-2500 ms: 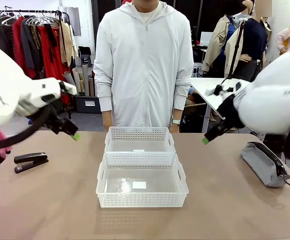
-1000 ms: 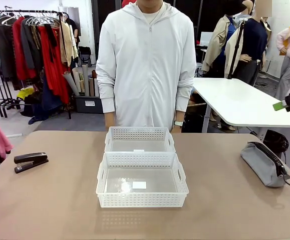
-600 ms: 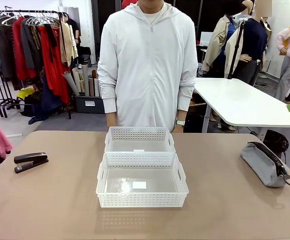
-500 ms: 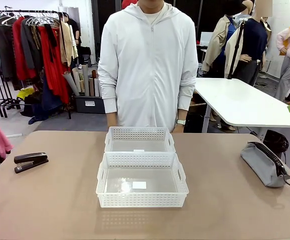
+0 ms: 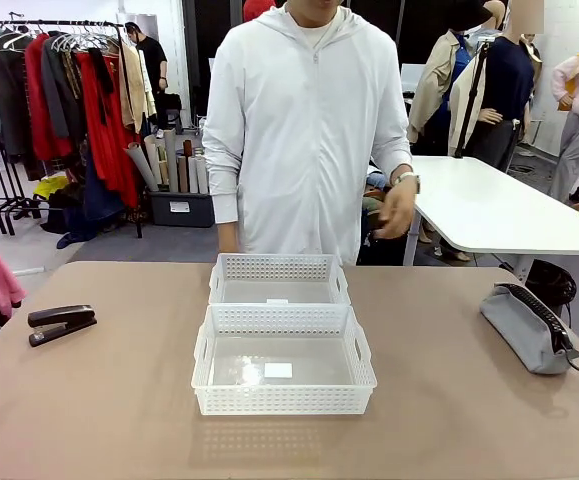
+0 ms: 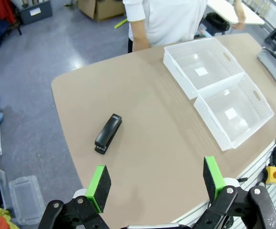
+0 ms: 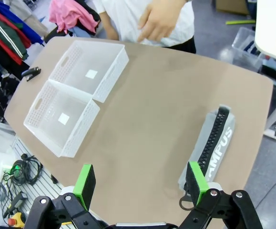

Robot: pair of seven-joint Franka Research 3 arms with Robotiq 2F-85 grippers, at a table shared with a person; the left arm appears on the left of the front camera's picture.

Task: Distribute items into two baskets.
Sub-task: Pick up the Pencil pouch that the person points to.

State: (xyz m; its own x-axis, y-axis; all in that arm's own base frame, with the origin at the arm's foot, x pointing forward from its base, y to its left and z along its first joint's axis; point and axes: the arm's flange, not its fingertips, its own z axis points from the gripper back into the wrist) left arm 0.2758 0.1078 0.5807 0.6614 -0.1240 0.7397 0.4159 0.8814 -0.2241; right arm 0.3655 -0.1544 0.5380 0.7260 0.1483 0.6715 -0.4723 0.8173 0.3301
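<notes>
Step in hand, as judged: the opening of the distribution; neither of the 2 items is in a basket.

The 2 baskets stand touching end to end at the middle of the table (image 5: 119,410); the near basket (image 5: 284,398) and the far basket (image 5: 277,266) each hold only a small white label.

The stapler (image 5: 61,323) lies flat on the robot's left side of the table, well apart from the baskets; the pouch (image 5: 529,328) lies on the right side, its black zipper along the top.

The left gripper (image 6: 156,179) hangs high above the table with its jaws spread wide and nothing between them; the stapler shows below it. The right gripper (image 7: 141,180) hangs likewise, jaws wide and empty, above the pouch.

The person stands at the far side with 1 hand (image 5: 397,207) raised off the table.

The next move probably calls for each arm to descend on its nearer item; the left jaws should turn to span the stapler's narrow body; the pouch is soft and may sag, so grip it across its middle.
</notes>
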